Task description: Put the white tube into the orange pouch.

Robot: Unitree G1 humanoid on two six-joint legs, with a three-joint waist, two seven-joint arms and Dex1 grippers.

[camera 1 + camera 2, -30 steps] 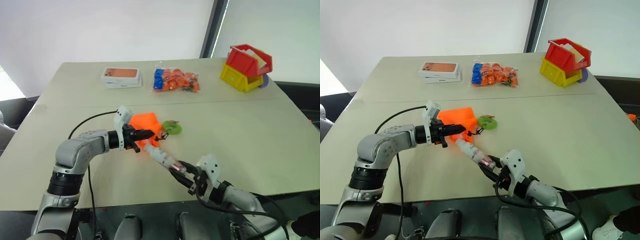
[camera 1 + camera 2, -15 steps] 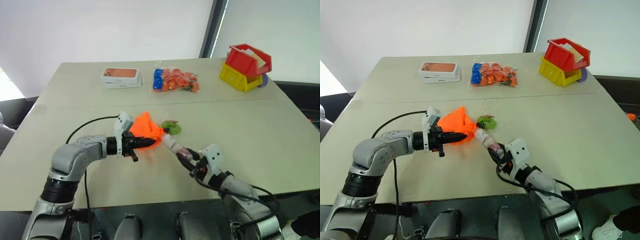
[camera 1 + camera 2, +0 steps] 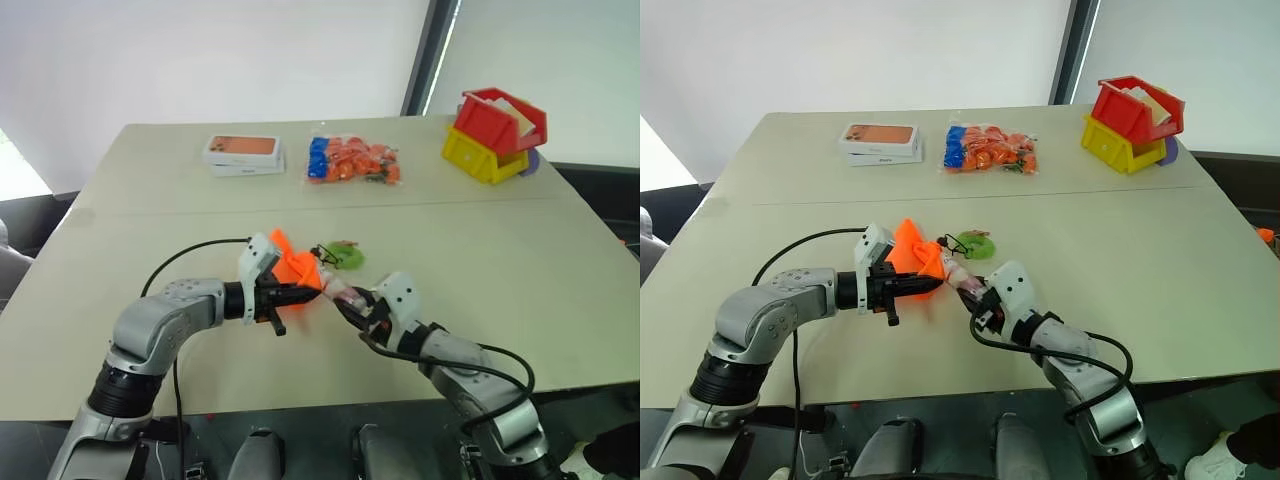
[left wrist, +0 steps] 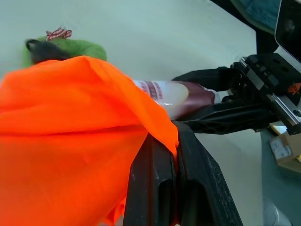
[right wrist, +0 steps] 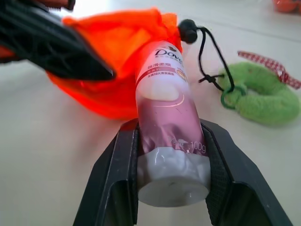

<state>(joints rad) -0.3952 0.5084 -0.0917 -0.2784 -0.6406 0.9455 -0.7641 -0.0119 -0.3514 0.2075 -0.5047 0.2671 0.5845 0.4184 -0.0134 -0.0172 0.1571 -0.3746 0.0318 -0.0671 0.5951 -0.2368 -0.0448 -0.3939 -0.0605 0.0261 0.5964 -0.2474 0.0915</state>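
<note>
From the head views you get the whole layout: the left pincer [image 3: 300, 296] and right pincer [image 3: 345, 300] meet near the middle of the bench [image 3: 520, 260], with the orange pouch [image 3: 293, 266] bunched up between them. Further back sit the white phone boxes [image 3: 244, 155], a clear bag of orange and blue pieces [image 3: 352, 162] and a red bin stacked on a yellow bin [image 3: 494, 135], well apart from the action.

The wrist views fill in what the head views can't. The right wrist view shows the white tube [image 5: 164, 122] clamped at its cap end between the right pincer's two black fingers, label facing the camera, and the far end of the tube tucked into the pouch's mouth. It also shows the black cord [image 5: 209, 52] running to the green round charm [image 5: 263, 96] lying on the bench beside the pouch.

The left wrist view shows the left pincer's fingers pinched tight together on a fold of orange fabric right at the opening, with the tube sliding under that edge.

The tube's long axis runs from the right pincer straight toward the pouch, cap end back in the pincer, other end inside the orange fabric.
</note>
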